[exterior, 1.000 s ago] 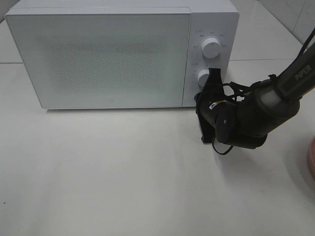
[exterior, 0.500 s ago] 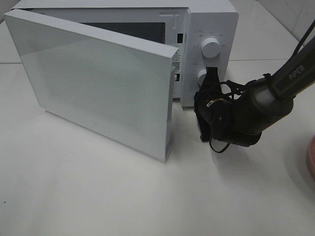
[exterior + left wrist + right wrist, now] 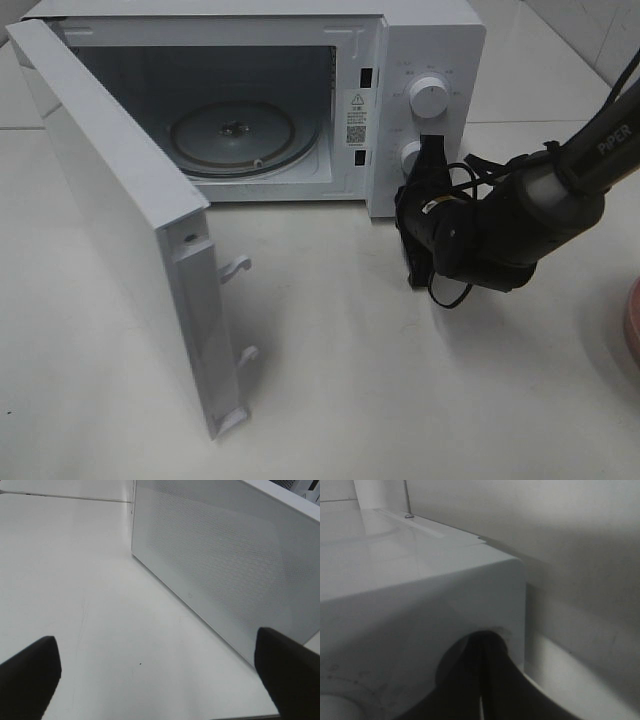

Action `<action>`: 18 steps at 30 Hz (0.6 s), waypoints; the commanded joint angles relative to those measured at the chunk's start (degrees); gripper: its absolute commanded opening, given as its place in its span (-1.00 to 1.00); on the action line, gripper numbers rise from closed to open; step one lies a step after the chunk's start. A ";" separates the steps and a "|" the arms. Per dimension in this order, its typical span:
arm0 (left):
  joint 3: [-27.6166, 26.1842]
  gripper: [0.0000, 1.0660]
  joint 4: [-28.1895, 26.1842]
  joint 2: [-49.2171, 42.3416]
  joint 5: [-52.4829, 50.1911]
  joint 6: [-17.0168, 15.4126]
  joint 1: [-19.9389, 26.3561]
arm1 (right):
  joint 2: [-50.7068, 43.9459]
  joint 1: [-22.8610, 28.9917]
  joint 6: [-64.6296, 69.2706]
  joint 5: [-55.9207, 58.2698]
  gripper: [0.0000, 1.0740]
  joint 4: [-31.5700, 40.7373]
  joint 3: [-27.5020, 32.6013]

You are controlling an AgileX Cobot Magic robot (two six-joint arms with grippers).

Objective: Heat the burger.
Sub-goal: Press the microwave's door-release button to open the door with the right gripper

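The right tool [image 3: 431, 152], jaws shut on nothing, rests against the microwave [image 3: 425, 40] control panel by the lower knob [image 3: 410, 158]; whether it touches the knob itself is unclear. It should back straight off without turning it. The door [image 3: 110, 220] stands wide and the glass turntable [image 3: 235, 135] is bare. The left tool [image 3: 159, 672] hangs open outside the door. The burger is out of view; only a pink plate [image 3: 634, 320] rim shows, cut off at the tabletop's right edge.

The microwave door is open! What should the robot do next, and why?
Probably draw the right gripper back from the lower knob and toward the pink plate at the right edge: the door stands wide open, the turntable is bare, and no burger is inside yet.
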 commanded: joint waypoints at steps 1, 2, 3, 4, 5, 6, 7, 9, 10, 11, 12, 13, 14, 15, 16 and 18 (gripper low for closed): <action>0.11 0.83 -0.29 -1.09 -0.29 -0.06 -0.17 | -1.95 -1.38 1.66 -5.44 -1.00 -4.76 -0.63; 0.11 0.83 -0.29 -1.09 -0.29 -0.06 -0.17 | -2.29 -0.86 3.44 -4.47 -1.00 -4.64 0.63; 0.11 0.83 -0.29 -1.09 -0.29 -0.06 -0.17 | -2.52 -0.74 3.78 -4.30 -1.00 -4.70 1.15; 0.11 0.83 -0.29 -1.09 -0.29 -0.06 -0.17 | -2.52 -0.74 3.78 -4.30 -1.00 -4.70 1.15; 0.11 0.83 -0.29 -1.09 -0.29 -0.06 -0.17 | -2.98 -0.29 3.84 -3.27 -1.00 -4.70 2.29; 0.11 0.83 -0.29 -1.09 -0.29 -0.06 -0.17 | -2.98 -0.29 3.84 -3.27 -1.00 -4.70 2.29; 0.11 0.83 -0.29 -1.09 -0.29 -0.06 -0.17 | -3.38 -0.29 3.84 -2.35 -1.00 -4.87 2.86; 0.11 0.83 -0.29 -1.09 -0.29 -0.06 -0.17 | -4.24 -0.29 3.90 0.17 -1.00 -5.84 3.78; 0.11 0.83 -0.29 -1.09 -0.29 -0.06 -0.17 | -5.27 -0.29 3.90 2.41 -1.00 -6.07 4.76; 0.11 0.83 -0.29 -1.09 -0.29 -0.06 -0.17 | -5.27 -0.29 3.90 2.41 -1.00 -6.07 4.76; 0.11 0.83 -0.29 -1.09 -0.29 -0.06 -0.17 | -5.73 -0.29 3.84 3.32 -1.00 -6.19 5.27; 0.11 0.83 -0.29 -1.09 -0.29 -0.06 -0.17 | -6.59 -0.29 3.38 4.35 -1.00 -6.19 6.13; 0.11 0.83 -0.29 -1.09 -0.29 -0.06 -0.17 | -7.05 -0.29 2.81 4.76 -1.00 -6.19 6.65; 0.11 0.83 -0.29 -1.09 -0.29 -0.06 -0.17 | -7.05 -0.29 2.81 4.76 -1.00 -6.19 6.65; 0.11 0.83 -0.29 -1.09 -0.29 -0.06 -0.17 | -7.91 -0.29 1.95 6.19 -1.00 -6.19 7.39; 0.11 0.83 -0.29 -1.09 -0.29 -0.06 -0.17 | -9.11 -0.29 1.49 7.62 -1.00 -6.19 8.31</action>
